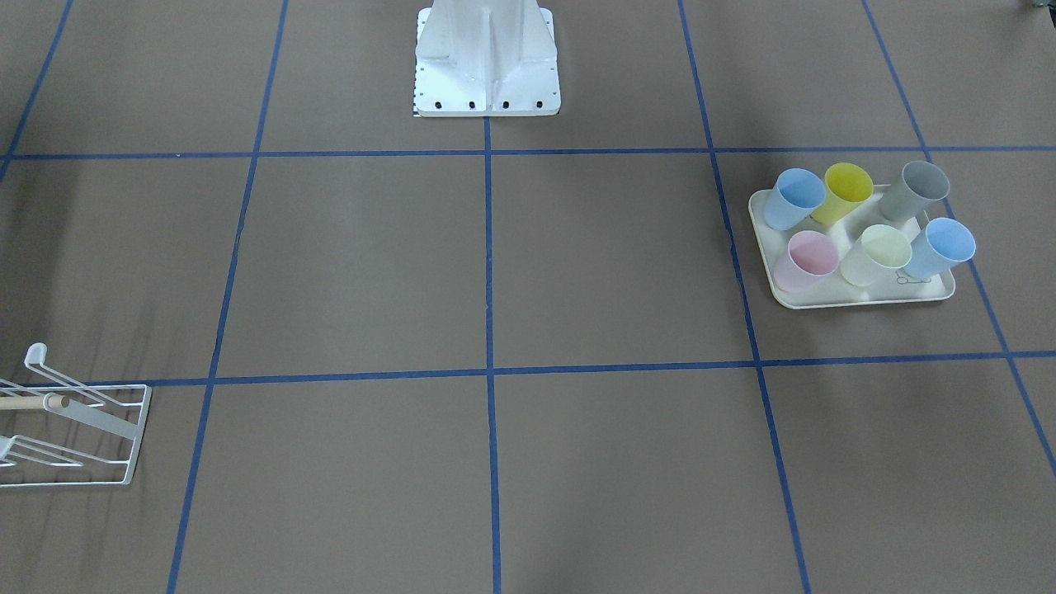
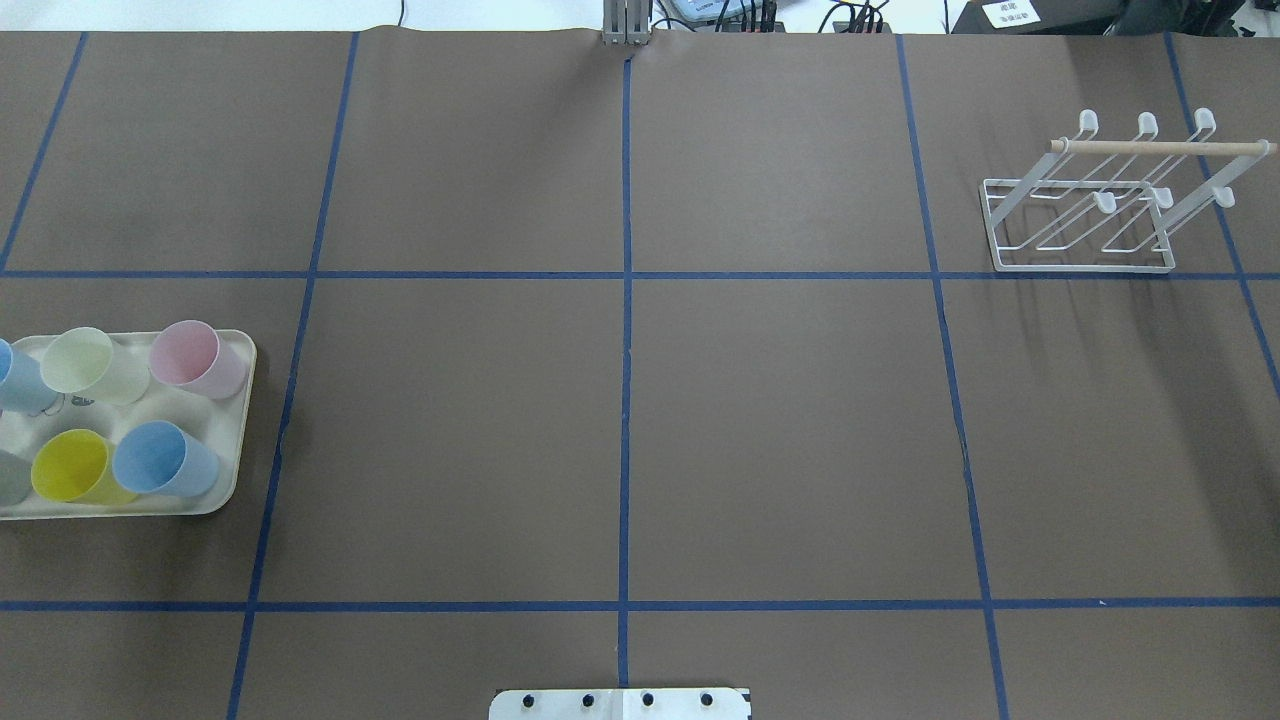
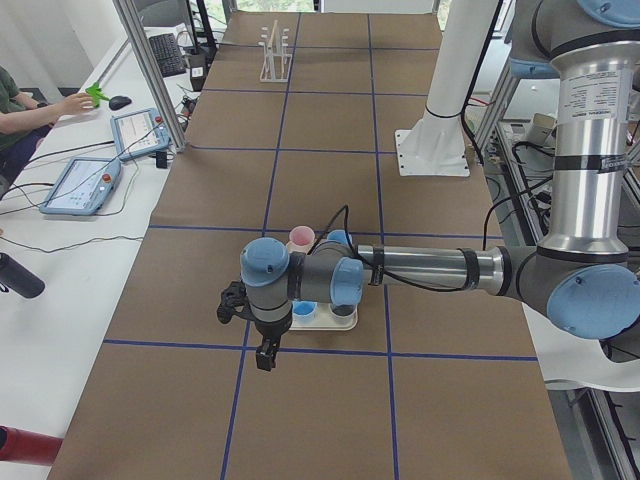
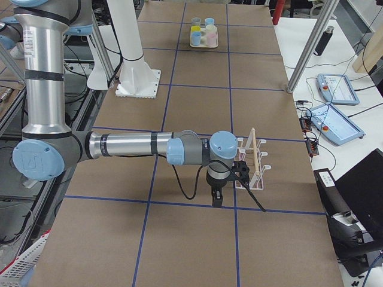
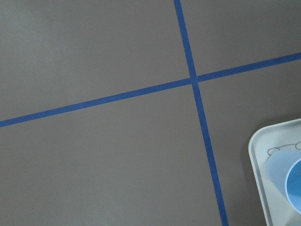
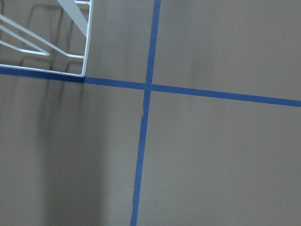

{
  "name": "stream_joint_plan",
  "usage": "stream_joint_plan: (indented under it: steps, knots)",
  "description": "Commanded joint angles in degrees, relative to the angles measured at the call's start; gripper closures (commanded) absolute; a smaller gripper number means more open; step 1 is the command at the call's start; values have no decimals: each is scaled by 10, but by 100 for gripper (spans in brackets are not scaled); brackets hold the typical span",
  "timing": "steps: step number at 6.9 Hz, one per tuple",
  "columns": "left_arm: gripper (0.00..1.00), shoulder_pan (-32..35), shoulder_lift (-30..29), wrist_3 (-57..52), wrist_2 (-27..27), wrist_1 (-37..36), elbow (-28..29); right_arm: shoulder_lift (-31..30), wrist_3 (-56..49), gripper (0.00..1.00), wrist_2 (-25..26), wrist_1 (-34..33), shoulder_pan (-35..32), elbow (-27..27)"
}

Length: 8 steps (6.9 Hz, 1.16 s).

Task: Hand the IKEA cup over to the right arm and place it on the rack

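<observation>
Several pastel IKEA cups stand upright on a cream tray, among them a pink cup, a yellow cup and a blue cup. In the front-facing view the tray lies at the right. The white wire rack with its wooden dowel stands far left. Neither arm shows overhead. In the left side view my left gripper hangs over the table just off the tray's end. In the right side view my right gripper points down beside the rack. I cannot tell either gripper's state.
The white robot base sits at the table's middle edge. Blue tape lines grid the brown table. A person's hand and teach pendants are on the side bench. The left wrist view shows the tray's corner and a blue cup.
</observation>
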<state>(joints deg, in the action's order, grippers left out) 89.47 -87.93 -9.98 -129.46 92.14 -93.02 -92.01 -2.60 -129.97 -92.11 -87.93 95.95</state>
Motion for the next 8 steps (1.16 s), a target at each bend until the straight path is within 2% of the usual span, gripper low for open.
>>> stream_joint_plan:
  steps: [1,5,7,8]
  knots:
    - [0,0,0,0,-1,1,-2,0,0,0,-2,0,0,1]
    - [0,-1,18,3,1,-1,-40,-2,0,0,-1,-2,-1,27]
    - [0,-1,14,7,-5,1,-48,1,1,0,-2,2,0,31]
    - [0,-1,2,9,-5,2,-49,5,3,0,-3,1,0,49]
